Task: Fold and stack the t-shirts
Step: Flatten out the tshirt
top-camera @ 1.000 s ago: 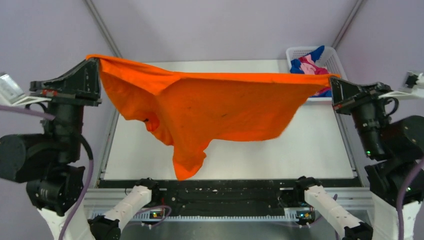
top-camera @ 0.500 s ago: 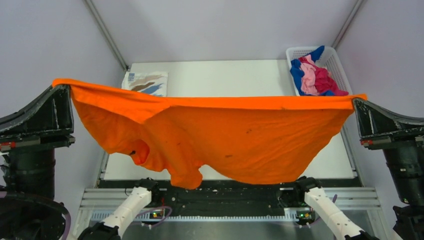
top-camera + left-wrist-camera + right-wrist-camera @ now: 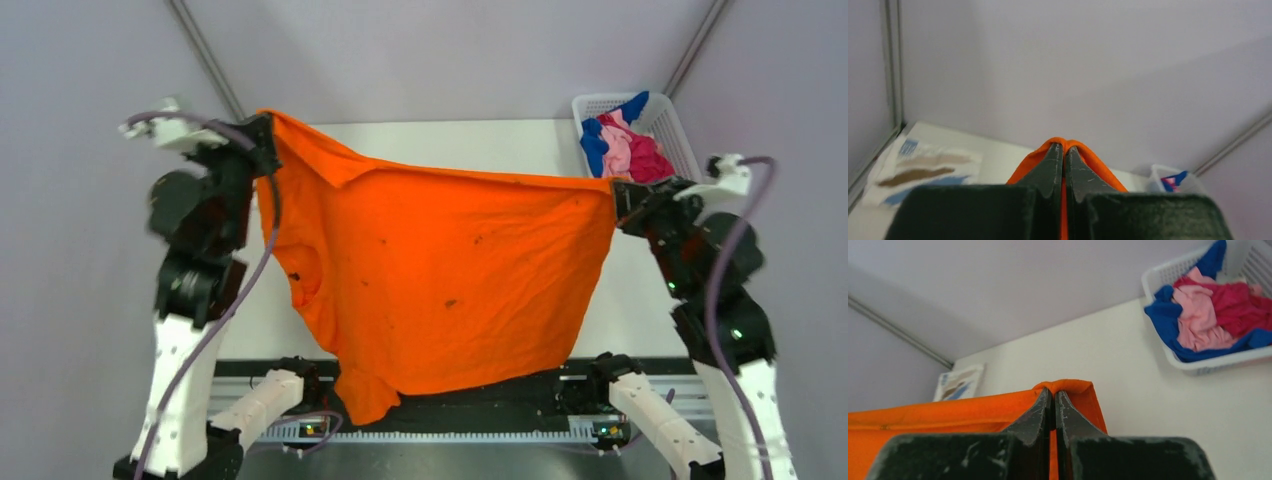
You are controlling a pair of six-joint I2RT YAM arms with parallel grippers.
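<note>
Hanging spread out over the table (image 3: 470,145), the orange t-shirt (image 3: 450,280) was stretched between both arms, its bottom drooping past the near edge. The left gripper (image 3: 1064,147) was pinched tight on one top corner and the right gripper (image 3: 1053,392) on the other. The blue, pink and magenta shirts (image 3: 630,150) sat bunched in the white basket (image 3: 600,100) far right. The streaky white shirt (image 3: 959,382) lay folded far left.

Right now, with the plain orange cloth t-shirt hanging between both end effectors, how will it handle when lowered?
Probably floppy: the plain orange cloth t-shirt sags and drapes below the left end effector and right end effector. Likely light, since two pinched corners carry it. Its lowest dangling part may bunch on landing.
</note>
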